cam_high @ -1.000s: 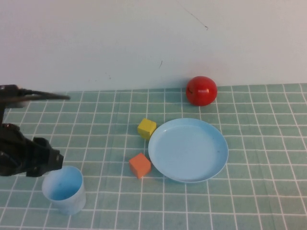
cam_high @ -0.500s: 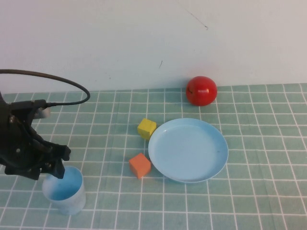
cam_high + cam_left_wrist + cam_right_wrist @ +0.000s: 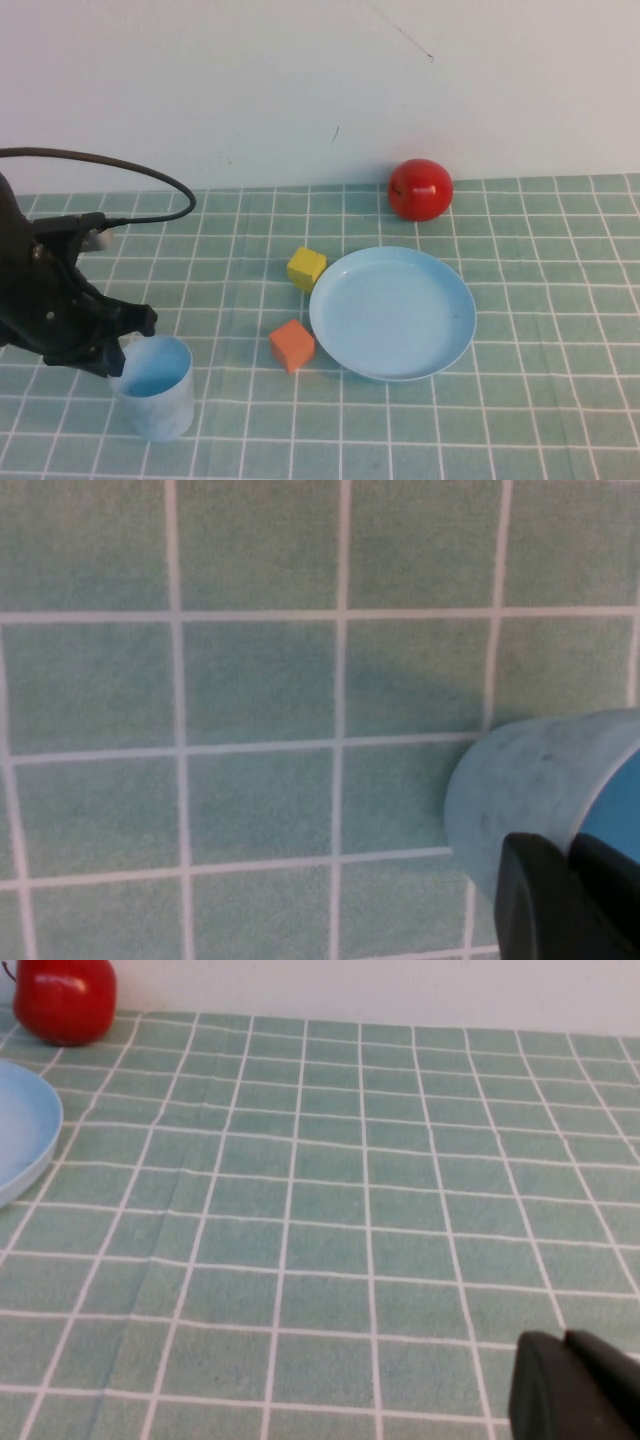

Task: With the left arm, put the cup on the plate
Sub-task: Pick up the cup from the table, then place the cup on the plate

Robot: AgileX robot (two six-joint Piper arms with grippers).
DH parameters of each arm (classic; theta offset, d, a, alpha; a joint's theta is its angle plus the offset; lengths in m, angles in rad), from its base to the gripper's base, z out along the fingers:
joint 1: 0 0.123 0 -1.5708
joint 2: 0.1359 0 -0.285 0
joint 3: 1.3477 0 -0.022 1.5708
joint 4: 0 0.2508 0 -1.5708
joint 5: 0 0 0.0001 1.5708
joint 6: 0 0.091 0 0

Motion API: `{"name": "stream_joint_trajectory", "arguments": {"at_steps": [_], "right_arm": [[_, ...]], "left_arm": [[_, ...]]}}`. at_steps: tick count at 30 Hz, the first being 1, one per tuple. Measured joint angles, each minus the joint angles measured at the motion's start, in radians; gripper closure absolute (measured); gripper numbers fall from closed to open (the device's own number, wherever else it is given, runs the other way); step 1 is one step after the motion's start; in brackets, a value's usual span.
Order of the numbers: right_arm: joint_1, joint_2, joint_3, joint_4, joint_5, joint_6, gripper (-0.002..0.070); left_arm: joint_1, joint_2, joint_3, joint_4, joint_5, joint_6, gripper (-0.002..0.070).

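The light blue cup (image 3: 157,392) stands upright at the near left of the green checked cloth. My left gripper (image 3: 128,345) is shut on the left side of its rim. In the left wrist view one black finger (image 3: 535,905) is outside the cup's wall (image 3: 530,780) and the other is inside. I cannot tell whether the cup's base touches the cloth. The light blue plate (image 3: 392,312) lies empty in the middle, well to the right of the cup. My right gripper (image 3: 567,1385) is shut and empty over bare cloth; it is out of the high view.
An orange cube (image 3: 292,345) and a yellow cube (image 3: 306,268) sit just left of the plate, between it and the cup. A red apple (image 3: 420,189) rests behind the plate near the white wall. The plate's edge (image 3: 20,1130) and the apple (image 3: 62,998) also show in the right wrist view.
My left gripper came forward from the left and closed on the cup's rim. The cup has shifted a little to the right with it.
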Motion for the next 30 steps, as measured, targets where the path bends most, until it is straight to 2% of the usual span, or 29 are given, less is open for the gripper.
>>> {"name": "stream_joint_trajectory", "arguments": {"at_steps": [7,13,16,20,24,30], "right_arm": [[0.000,0.000,0.000,0.000,0.000,0.000,0.0678],[0.000,0.000,0.000,0.000,0.000,0.000,0.0678],[0.000,0.000,0.000,0.000,0.000,0.000,0.0678],[0.000,0.000,0.000,0.000,0.000,0.000,0.0678],[0.000,0.000,0.000,0.000,0.000,0.000,0.0678],[0.000,0.000,0.000,0.000,0.000,0.000,0.0678]], "left_arm": [[-0.120,0.000,-0.005,-0.002,-0.024,-0.023,0.0668],[-0.284,0.004,-0.090,-0.002,-0.049,-0.077,0.0668],[-0.357,0.006,-0.145,-0.004,-0.093,-0.095,0.0668],[-0.431,0.009,-0.193,-0.010,-0.235,-0.165,0.0669],[-0.456,0.040,-0.234,-0.015,-0.345,-0.235,0.0669],[-0.458,0.205,-0.364,-0.011,-0.250,-0.259,0.0669]]}}
